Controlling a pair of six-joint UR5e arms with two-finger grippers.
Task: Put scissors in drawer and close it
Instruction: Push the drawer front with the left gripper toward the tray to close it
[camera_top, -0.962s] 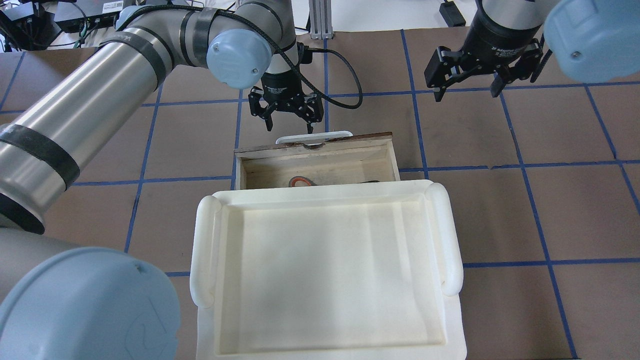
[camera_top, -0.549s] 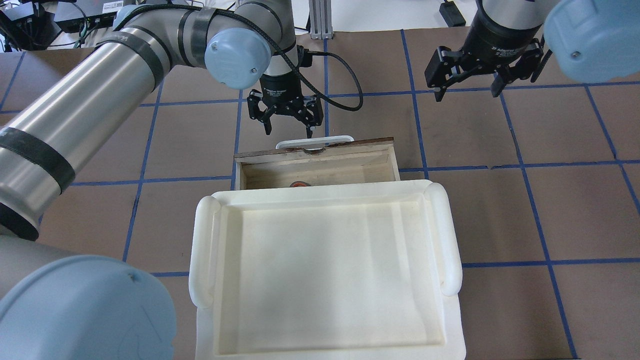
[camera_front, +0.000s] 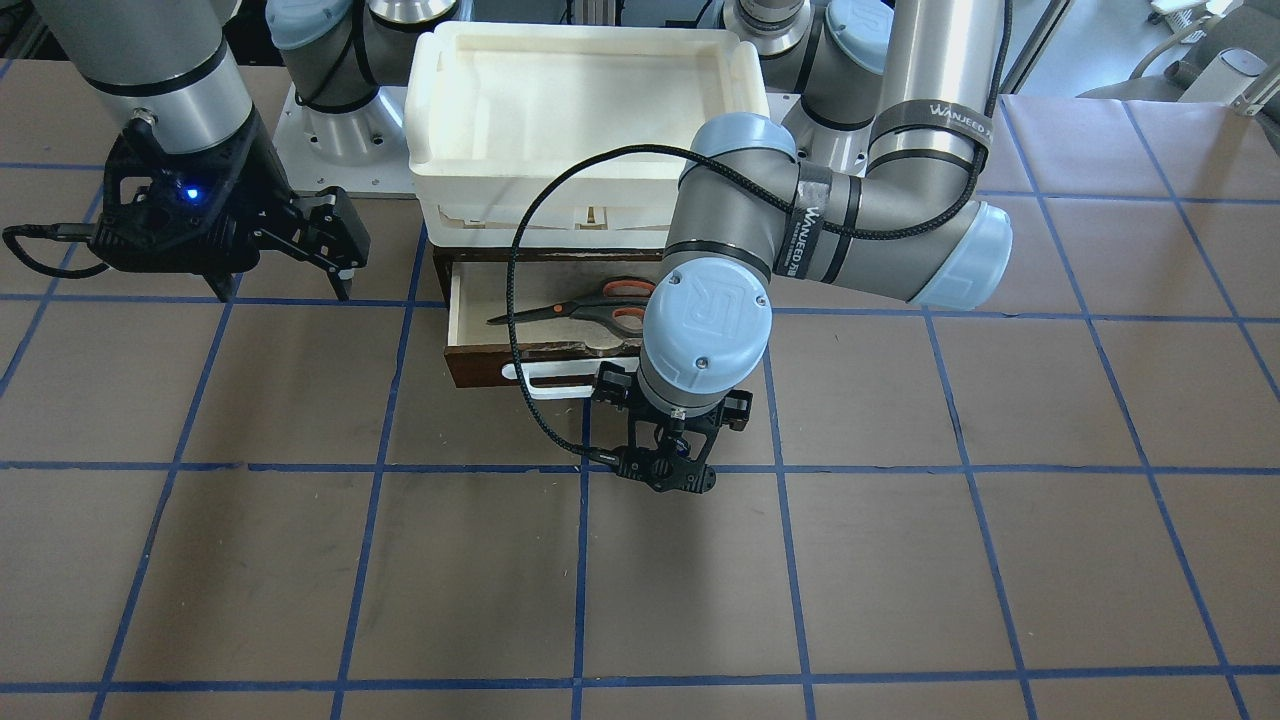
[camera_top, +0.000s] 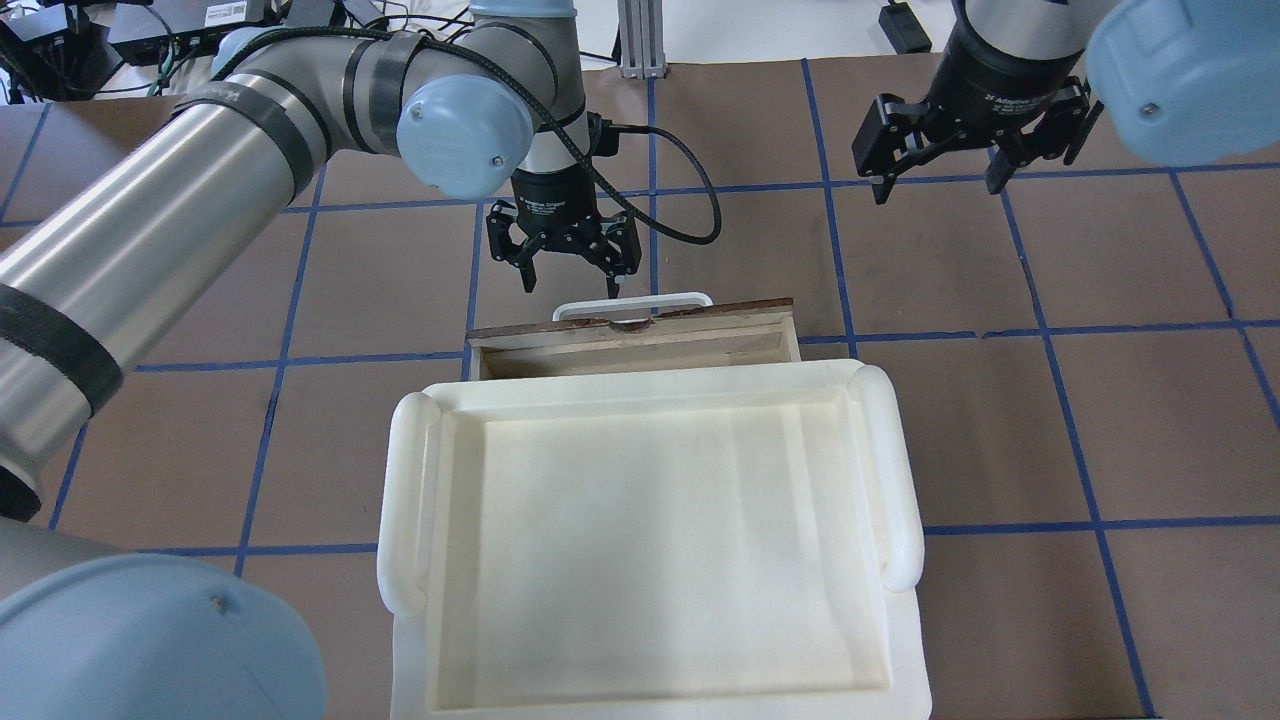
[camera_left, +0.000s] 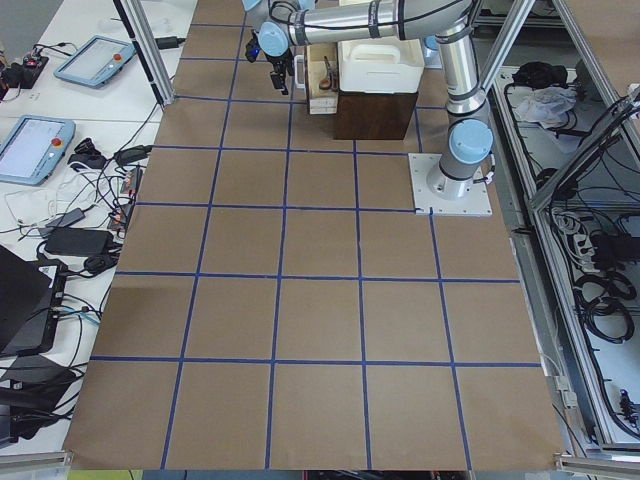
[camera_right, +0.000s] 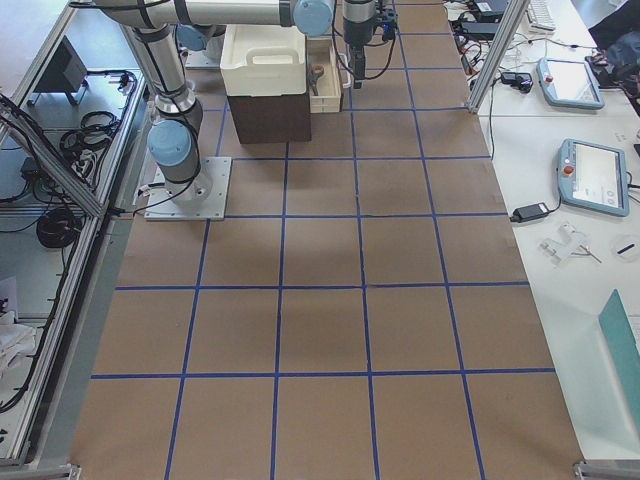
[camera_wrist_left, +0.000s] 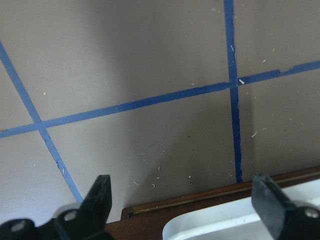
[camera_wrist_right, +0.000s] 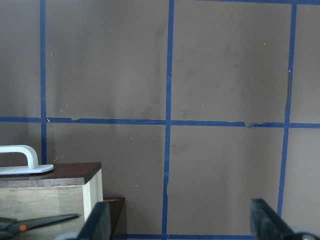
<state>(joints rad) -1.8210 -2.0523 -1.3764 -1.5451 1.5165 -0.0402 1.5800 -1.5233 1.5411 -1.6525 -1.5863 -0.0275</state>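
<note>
The drawer (camera_top: 700, 316) sticks out a little from under the white tray, with its white bar handle (camera_top: 632, 302) on the far side. The scissors (camera_front: 590, 306) lie inside it on the pale plywood. They are hidden in the overhead view, and their blades show in the right wrist view (camera_wrist_right: 45, 222). My left gripper (camera_top: 570, 289) is open and empty, its fingertips just beyond the handle, touching or nearly touching it. The left wrist view shows it (camera_wrist_left: 184, 196) above the drawer front (camera_wrist_left: 200, 201). My right gripper (camera_top: 938, 186) is open and empty, off to the drawer's far right.
The white plastic tray (camera_top: 400, 470) sits on top of the dark cabinet and covers most of the drawer. It also shows in the front view (camera_front: 430, 90). The brown table is marked with blue tape lines (camera_top: 830, 240). A black cable (camera_top: 690, 150) loops from the left wrist.
The drawer has slid further in under the tray, and the scissors have gone out of sight from overhead. My left gripper has moved toward the tray with the handle. The right gripper has stayed put.
</note>
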